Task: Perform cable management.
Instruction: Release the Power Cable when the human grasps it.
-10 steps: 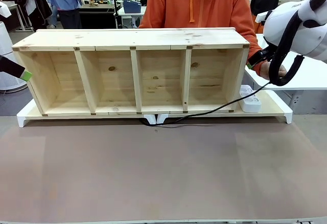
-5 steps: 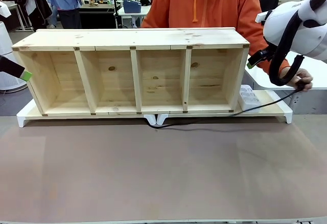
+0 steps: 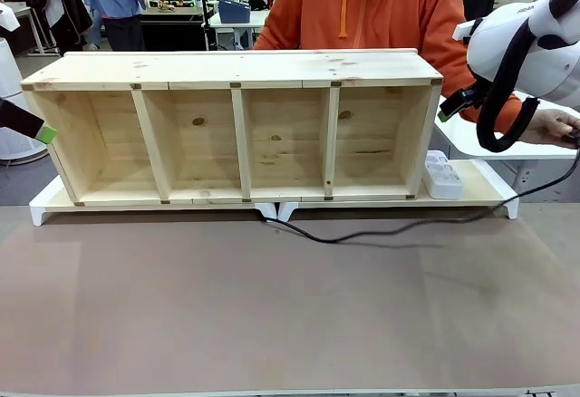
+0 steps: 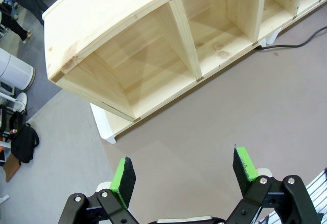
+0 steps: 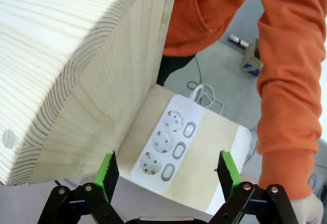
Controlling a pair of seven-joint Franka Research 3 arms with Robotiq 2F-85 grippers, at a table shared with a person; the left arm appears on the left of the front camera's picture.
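Wooden shelf (image 3: 237, 125) with four open compartments lies on a white riser board (image 3: 485, 188) along the far edge of the bench (image 3: 290, 315). White power strip (image 3: 442, 176) with three sockets sits on the riser's right end, just beside the shelf's right side panel; all three sockets show open in the right wrist view (image 5: 168, 144). The cable (image 3: 362, 233) starts at the riser's front edge near the bench's middle, below the shelf's third compartment, runs right in a loose wave along the bench surface just in front of the riser, then lifts off near the bench's right edge up to the person's hand (image 3: 555, 127), which holds its end off the bench at the right; plug itself too small to make out. Left wrist view catches a short stretch of the cable (image 4: 291, 44) at the shelf's front edge. Person in an orange hoodie (image 3: 362, 7) is behind the shelf at the far side. Left gripper (image 4: 185, 172) hovers above the bench near its left edge, in front of the shelf's left end, fingers (image 4: 123, 174) apart, nothing between them. Right gripper (image 5: 168, 175) hangs above the power strip at the shelf's right end, fingers (image 5: 108, 171) wide apart, empty, clear of the strip and the person's sleeve (image 5: 286, 75).
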